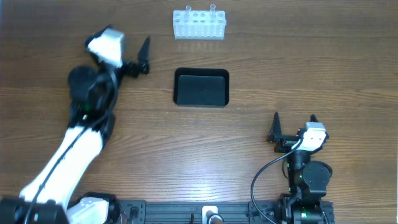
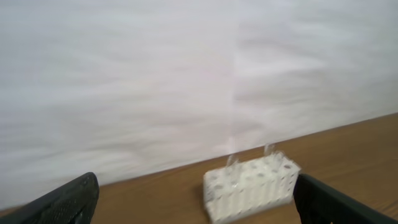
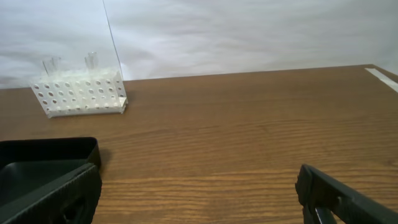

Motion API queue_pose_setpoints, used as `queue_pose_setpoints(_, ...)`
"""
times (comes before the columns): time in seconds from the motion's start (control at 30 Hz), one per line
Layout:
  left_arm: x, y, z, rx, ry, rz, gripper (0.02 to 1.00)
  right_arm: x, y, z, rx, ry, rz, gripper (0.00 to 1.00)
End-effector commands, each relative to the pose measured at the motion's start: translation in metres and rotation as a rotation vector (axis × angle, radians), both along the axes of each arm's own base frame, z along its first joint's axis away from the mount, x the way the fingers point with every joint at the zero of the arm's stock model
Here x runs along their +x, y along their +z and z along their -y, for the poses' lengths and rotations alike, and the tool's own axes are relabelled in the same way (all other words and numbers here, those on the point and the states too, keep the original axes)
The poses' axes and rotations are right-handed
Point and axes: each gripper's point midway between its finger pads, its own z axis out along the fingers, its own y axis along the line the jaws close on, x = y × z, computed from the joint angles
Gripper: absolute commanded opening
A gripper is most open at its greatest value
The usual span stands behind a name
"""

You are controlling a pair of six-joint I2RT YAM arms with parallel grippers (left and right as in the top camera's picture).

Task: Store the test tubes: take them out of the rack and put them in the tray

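test tubes (image 1: 188, 9): two, both stood upright in the rack at the far side of the table, none yet in the tray.
right gripper (image 1: 293, 127): nearest the bases, fingers spread wide and gripping nothing; it sat low on the right, well apart from tray and rack.
tray (image 1: 176, 87): one, black, shallow, and it looked empty; it lay mid-table, between the arms' side and the rack, just nearer than the rack.
left gripper (image 1: 138, 62): fingers released wide with nothing between them; it was left of the tray and about level with the gap between tray and rack.
rack (image 1: 199, 26): one, white, many holes, long axis running left to right across the top view.
key relation: the rack lay to the right of the left gripper and slightly farther off, its left end closest, and the left wrist view faced it.
nearer arm: the left, by a clear margin.
tube positions: one at the rack's left end, the other toward its right end, well apart, both along the far row.
judgement: the left-end tube seemed the natural first pick, taken from above along its upright axis.
table (image 1: 323, 62): one, wooden.
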Motion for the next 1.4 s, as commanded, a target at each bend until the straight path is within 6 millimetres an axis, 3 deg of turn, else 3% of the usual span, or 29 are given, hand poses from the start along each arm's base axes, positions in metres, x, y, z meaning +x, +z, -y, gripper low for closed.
queue_pose_setpoints(0.03, 0.039, -0.004, 0.038, 0.007, -0.054, -0.019, 0.998, 0.000, -0.001, -0.002, 0.010, 0.010, 0.002, 0.993)
queue_pose_setpoints(0.33, 0.117, -0.035, 0.093, 0.028, 0.042, -0.067, 0.998, 0.000, -0.001, -0.002, 0.010, 0.010, 0.002, 0.993)
queue_pose_setpoints(0.67, 0.156, -0.065, 0.140, 0.076, 0.104, -0.161, 1.000, 0.000, -0.001, -0.002, 0.010, 0.010, 0.002, 0.993)
queue_pose_setpoints(1.4, 0.174, -0.117, 0.121, 0.001, 0.231, -0.258, 1.000, 0.000, -0.001, -0.002, 0.010, 0.010, 0.002, 0.991)
